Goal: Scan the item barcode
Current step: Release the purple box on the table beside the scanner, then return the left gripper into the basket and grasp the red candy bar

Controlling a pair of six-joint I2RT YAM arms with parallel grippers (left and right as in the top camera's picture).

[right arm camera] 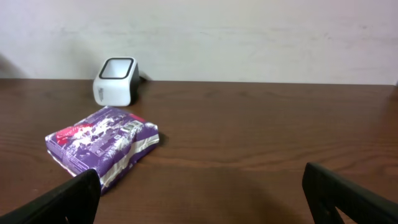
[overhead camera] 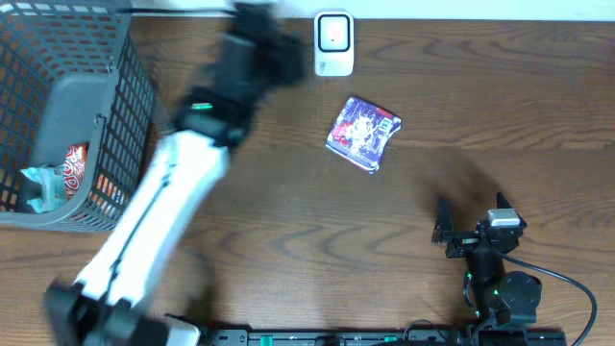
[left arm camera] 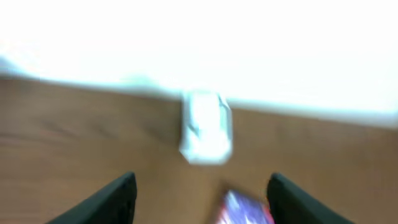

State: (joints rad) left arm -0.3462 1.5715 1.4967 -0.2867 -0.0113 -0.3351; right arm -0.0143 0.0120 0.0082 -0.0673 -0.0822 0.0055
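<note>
The packet (overhead camera: 363,134) is purple with tiny white specks and a red patch. The scanner (overhead camera: 333,43) is white with a pale window framed in black. The table (overhead camera: 307,221) is brown wood with darker lines. The basket (overhead camera: 130,106) is grey with a grid of holes, and a red and white wrapper (overhead camera: 75,165) shows inside. The left arm (overhead camera: 168,202) is white and black

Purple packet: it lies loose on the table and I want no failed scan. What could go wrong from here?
1. The purple packet lies flat, short of the white scanner, and nothing holds it. A barcode shows on its upper face, so it may need turning before a scan.
2. The left gripper is open and blurred close to the scanner, so it might knock it or the packet.
</note>
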